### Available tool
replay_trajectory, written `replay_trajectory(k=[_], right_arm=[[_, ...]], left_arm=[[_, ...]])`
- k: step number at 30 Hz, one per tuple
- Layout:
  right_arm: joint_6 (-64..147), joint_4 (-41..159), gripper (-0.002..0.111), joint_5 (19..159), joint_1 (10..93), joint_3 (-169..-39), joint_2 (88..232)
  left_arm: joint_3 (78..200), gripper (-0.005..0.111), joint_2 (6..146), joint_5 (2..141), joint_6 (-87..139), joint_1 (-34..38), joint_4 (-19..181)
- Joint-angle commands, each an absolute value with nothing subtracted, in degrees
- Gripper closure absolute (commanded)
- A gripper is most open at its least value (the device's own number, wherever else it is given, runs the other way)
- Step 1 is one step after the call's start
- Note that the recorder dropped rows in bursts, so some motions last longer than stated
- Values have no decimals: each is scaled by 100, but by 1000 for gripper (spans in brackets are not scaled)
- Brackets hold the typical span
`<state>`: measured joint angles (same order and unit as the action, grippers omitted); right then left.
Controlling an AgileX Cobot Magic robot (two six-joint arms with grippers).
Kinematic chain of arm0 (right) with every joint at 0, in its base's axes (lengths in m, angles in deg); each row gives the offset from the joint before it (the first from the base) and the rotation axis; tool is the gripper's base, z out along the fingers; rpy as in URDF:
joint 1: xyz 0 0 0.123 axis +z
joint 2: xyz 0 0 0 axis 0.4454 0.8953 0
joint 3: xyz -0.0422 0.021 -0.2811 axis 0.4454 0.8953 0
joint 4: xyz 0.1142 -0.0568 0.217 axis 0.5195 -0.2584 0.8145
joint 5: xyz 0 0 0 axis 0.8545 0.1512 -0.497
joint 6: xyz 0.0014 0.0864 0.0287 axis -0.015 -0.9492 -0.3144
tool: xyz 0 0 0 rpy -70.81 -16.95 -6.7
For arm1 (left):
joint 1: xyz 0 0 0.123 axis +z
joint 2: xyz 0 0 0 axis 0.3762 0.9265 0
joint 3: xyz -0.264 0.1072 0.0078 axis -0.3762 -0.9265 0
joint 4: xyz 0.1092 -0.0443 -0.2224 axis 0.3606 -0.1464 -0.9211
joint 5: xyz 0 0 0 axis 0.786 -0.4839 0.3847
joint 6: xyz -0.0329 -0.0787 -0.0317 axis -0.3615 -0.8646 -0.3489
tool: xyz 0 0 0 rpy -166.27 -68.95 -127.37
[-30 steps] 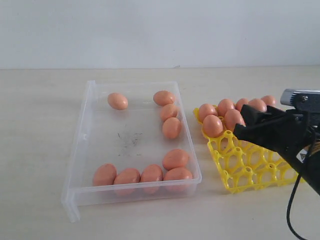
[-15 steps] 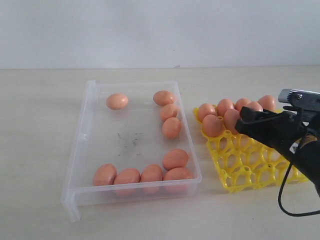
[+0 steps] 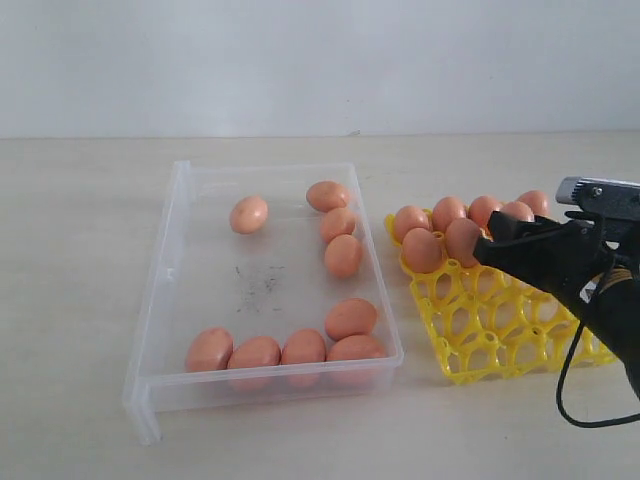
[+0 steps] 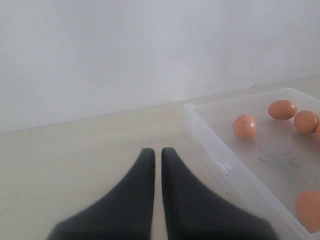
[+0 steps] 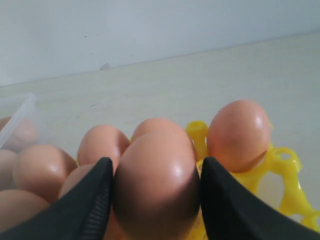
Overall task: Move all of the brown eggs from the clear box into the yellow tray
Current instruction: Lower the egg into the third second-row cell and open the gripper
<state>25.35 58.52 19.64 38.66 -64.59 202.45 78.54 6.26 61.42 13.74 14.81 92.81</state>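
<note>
Over on the right: black right gripper (image 3: 488,245), jaws part-way apart and pressed onto both flanks of one smooth, glossy, orange-brown oval egg (image 5: 156,180), faintly speckled. Held at the far-left part of the bright yellow plastic lattice tray (image 3: 500,340), touching the neighbours there; seated in a cup or just above one, hard to tell. Thin black cable (image 3: 565,390) looping down behind the arm.

Along the tray's far side, about seven brown eggs (image 3: 449,213) crowded in two rows. Near cups bare: round holes, raised peaks, shiny moulded plastic.

Just left of the tray, the shallow transparent plastic box (image 3: 175,300): low walls, rimmed edge, dark scuff marks on the floor. Nine eggs inside. One alone (image 3: 248,214) toward the far left. Three in a line down the right wall from the far corner. Four in a row against the near wall, one more just behind the rightmost.

Seen only from its own wrist camera: matte black left gripper (image 4: 156,155), tapered fingers closed tight together, gripping nothing, over the bare pale table (image 3: 80,250) near the box's outer wall. Plain white wall (image 3: 300,60) at the far side.
</note>
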Motion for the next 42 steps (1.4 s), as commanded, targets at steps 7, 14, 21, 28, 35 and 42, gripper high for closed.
replay_trajectory(k=[7,14,21,28,35,42], right_arm=[[2505,5894,108,1898,3844,-6455,20498],[2453,5860,108,1898,3844,-6478,20498],[2453,5800,67,1898,3844,-6478,20498],[2453,5826,43,1898,3844,-6454,20450],[2654,6580,43,1898,3844,-5904,19357],[2416,5377,107,3164,3844,-5429,17959]], left_arm=[[7831,103,622,6160,1345,1448,9268],[7831,103,622,6160,1345,1448,9268],[7831,103,622,6160,1345,1448,9268],[7831,103,622,6160,1345,1448,9268],[7831,103,622,6160,1345,1448,9268],[7831,103,622,6160,1345,1448,9268]])
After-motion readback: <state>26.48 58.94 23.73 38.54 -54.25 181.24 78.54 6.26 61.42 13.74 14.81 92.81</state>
